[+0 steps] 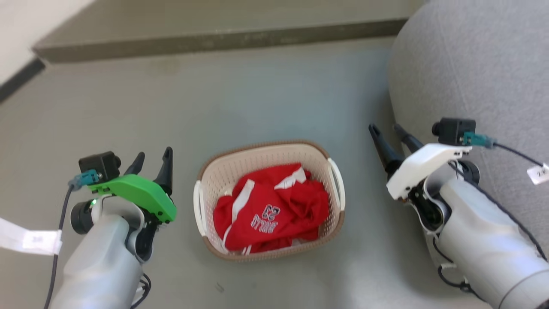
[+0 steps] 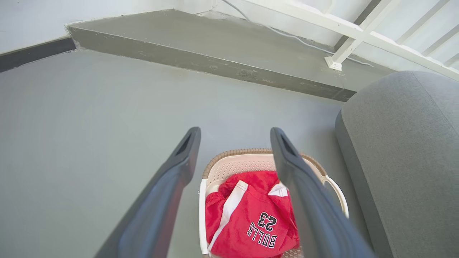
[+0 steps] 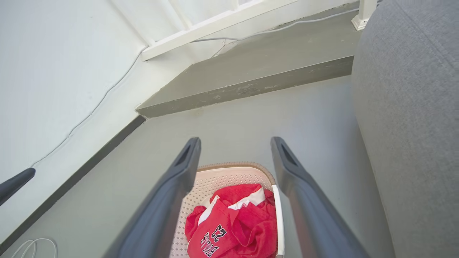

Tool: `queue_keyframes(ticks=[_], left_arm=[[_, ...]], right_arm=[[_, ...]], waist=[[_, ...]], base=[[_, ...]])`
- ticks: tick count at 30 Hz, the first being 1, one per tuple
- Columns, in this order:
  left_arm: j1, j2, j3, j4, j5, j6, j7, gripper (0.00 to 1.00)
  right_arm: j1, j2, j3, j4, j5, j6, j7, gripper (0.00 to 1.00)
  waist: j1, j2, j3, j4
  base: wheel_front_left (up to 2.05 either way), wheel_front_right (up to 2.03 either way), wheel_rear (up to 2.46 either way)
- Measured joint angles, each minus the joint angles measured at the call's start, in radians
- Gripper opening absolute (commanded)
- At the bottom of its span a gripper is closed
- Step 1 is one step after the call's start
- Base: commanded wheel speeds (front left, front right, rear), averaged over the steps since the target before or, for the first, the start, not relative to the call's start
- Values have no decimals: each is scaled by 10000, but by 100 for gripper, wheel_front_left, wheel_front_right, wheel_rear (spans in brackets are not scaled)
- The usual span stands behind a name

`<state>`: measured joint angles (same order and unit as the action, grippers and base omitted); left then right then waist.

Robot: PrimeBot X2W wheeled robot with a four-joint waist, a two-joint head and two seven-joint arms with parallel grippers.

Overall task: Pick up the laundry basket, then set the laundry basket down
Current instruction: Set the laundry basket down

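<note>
The rounded-rectangular cream-white perforated plastic laundry basket [image 1: 244,168], with a brown woven-look rim band, stands on the smooth grey floor [image 1: 257,98] between the two arms and touches neither. The left gripper [image 1: 154,153], under its green wrist cover, hangs just beside the basket's white loop handle [image 1: 198,206] on that side, jaws spread wide and empty. The right gripper [image 1: 384,127], under a white cover, is farther from the opposite handle [image 1: 337,180], its jaws likewise parted with nothing between them. The bulging side of a grey fabric-covered sofa [image 1: 472,64] stands close behind the right arm, leaving a narrower strip of floor there. Bare floor lies open ahead of the basket up to a low grey raised step [image 1: 214,43]. A crumpled red jersey with white trim and the printed words "BULLS 23" [image 1: 274,206] fills most of the basket. A white railing [image 2: 358,32] rises from the step, and a pale wall with a dark skirting [image 3: 53,71] borders the floor on the left.
</note>
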<state>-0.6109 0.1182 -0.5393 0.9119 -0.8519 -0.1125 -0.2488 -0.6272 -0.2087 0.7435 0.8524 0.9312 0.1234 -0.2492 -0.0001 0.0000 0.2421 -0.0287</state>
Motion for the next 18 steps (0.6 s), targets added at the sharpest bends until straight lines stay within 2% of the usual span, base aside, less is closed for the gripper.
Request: queue_keyframes(ticks=[12, 18], left_arm=[[1290, 94, 1133, -1653, 815, 261, 0, 100], [1673, 100, 1569, -2704, 1455, 339, 0, 100]], right_arm=[[834, -190, -1400, -1519, -1181, -33, -10, 100], [1522, -382, -2180, -2313, -1755, -286, -13, 100]], waist=[[0, 0, -1304, 8], [0, 0, -1604, 0]], base=[[0, 0, 0], [0, 0, 0]])
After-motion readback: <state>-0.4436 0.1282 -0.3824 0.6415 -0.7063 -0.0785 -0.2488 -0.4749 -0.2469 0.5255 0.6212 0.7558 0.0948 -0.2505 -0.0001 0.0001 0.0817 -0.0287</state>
